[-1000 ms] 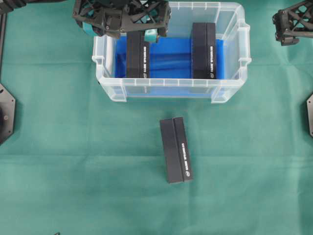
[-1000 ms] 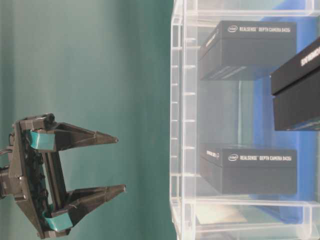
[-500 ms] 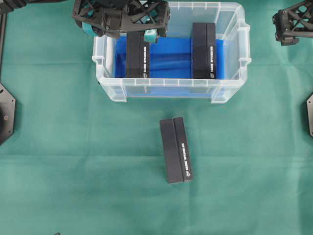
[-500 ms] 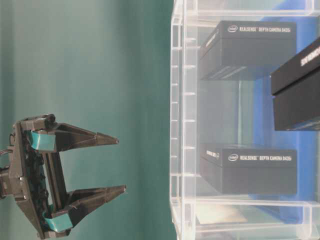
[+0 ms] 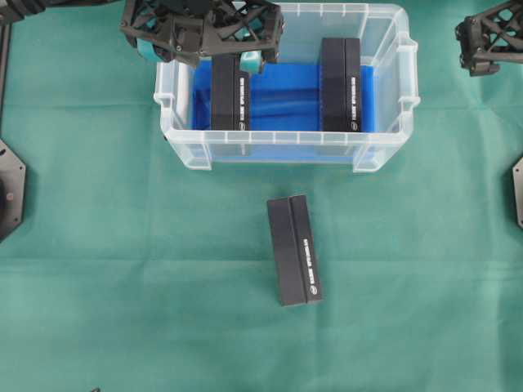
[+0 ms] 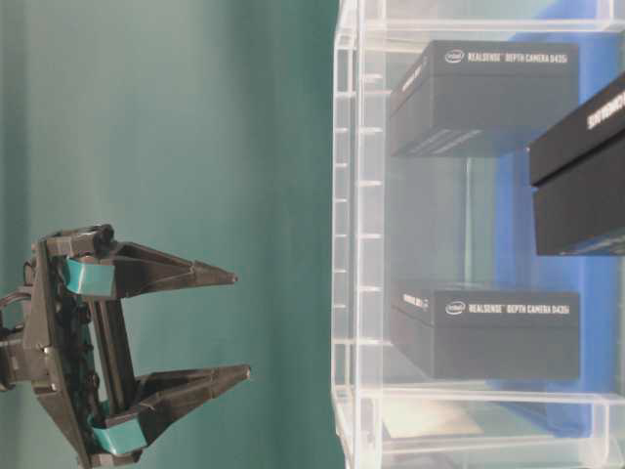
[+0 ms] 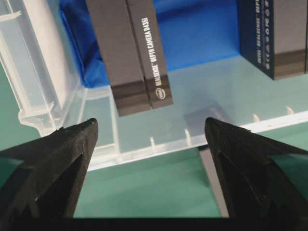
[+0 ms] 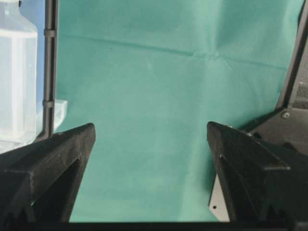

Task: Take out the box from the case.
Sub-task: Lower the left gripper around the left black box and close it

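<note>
Inside the case (image 5: 384, 155) stand two boxes (image 5: 230, 91), one outside; both tools (image 5: 208, 37) gape empty.

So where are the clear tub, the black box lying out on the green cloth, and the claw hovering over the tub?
case (image 5: 286, 149), overhead view, front wall.
box on the cloth (image 5: 294, 250), overhead view, top face.
left gripper (image 7: 149, 144), left wrist view, midway between fingers.

Clear case (image 5: 286, 147), two black boxes (image 5: 230, 91) inside

Bright, even light, faint shadows; wrist views perhaps slightly soft near edges.
</note>
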Motion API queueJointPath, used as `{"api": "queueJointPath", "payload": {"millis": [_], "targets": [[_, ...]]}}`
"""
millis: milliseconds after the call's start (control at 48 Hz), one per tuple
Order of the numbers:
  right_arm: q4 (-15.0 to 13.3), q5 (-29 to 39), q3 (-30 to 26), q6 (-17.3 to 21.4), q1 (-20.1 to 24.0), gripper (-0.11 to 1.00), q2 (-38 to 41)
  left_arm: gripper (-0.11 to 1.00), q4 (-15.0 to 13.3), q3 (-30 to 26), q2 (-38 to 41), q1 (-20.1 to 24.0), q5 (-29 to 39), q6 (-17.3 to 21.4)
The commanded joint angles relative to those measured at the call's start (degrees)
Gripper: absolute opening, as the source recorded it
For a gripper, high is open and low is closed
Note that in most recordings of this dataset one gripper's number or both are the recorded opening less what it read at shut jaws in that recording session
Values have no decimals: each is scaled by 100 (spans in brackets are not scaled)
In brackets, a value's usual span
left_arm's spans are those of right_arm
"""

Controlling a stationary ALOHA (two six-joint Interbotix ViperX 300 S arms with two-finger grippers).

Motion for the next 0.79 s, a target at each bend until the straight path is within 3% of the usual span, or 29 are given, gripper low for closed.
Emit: {"api": "queueJointPath", "payload": {"millis": [0,771], "targets": [[0,-26,-97,-9,0,92,-62,90,26,-35,-88,-9,-35,-18],[0,-26,-97,-9,35,92,-62,90,114,835,141,0,-1011,-193]]}}
